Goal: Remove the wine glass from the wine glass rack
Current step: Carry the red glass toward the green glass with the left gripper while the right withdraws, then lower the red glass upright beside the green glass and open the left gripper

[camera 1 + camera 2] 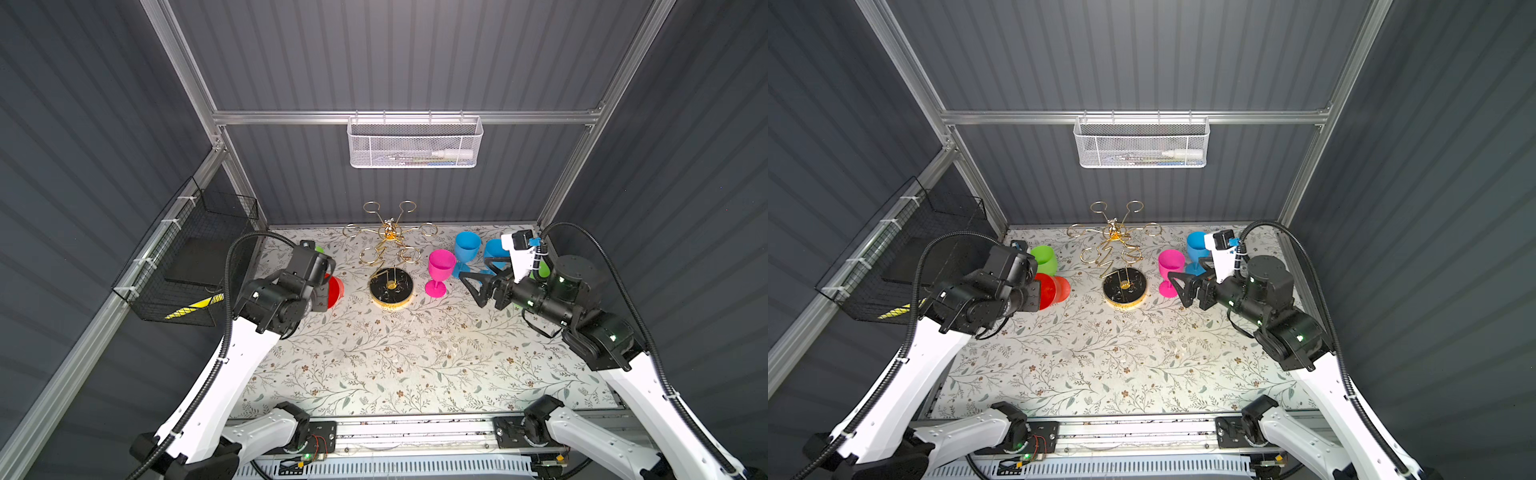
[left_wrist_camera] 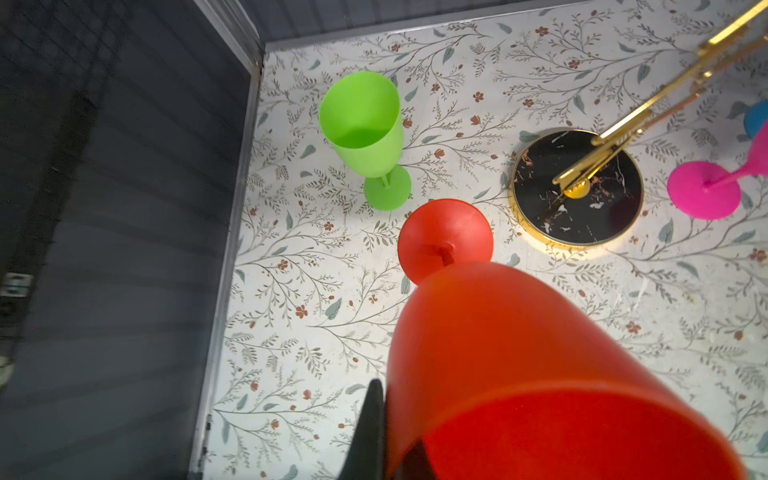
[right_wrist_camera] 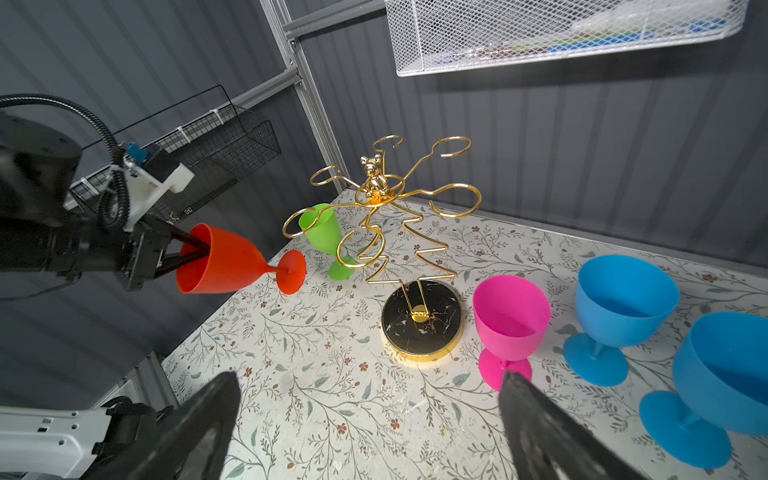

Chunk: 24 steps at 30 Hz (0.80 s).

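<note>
left fingers (image 3: 183, 237) on red wine glass (image 3: 232, 262)

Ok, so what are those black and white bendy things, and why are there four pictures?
They are two robot arms. Each one ends in a gripper, which is a pincer with two fingers. Two pictures come from two cameras up high that look down on everything. The other two come from small cameras on the arms' wrists, so they see things close up. On the flowery table stands a gold rack, and all its rings are empty. Beside it stand a green glass, a pink glass and two blue glasses. The left gripper pinches the rim of a red glass and holds it sideways, off the rack. The right gripper is open and holds nothing.
</note>
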Available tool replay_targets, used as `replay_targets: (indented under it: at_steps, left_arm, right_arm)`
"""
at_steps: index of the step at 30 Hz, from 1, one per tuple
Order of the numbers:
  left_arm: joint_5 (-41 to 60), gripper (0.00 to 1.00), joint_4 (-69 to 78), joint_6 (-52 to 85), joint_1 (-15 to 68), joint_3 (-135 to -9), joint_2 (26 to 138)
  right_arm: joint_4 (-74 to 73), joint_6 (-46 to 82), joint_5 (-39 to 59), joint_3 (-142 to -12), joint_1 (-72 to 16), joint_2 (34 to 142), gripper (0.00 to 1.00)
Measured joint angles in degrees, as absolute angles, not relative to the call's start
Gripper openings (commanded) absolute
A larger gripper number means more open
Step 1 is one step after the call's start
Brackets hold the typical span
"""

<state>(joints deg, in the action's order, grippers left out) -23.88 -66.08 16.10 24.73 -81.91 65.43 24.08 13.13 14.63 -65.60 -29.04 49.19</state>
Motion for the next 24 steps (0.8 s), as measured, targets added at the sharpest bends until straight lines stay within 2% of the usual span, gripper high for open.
replay_targets:
  at_steps: [3,9,24]
  left_arm:
    - [-17.93,0.0,-64.01,14.74,18.48,-80.38,66.35]
    - [-10.11,0.0,-61.84,11.86,17.78,-83.09,74.35]
    - [-2.46,0.0,-61.14,5.52,11.97,-94.89,90.5]
  right_arm:
    - [24.51,13.28,14.22,-64.25,-29.04,47.68,0.99]
    - [25.5,13.54,13.45,-62.43,-29.02,45.93,0.99]
    - [26.65,14.37,13.04,-60.71,-29.02,45.76,0.99]
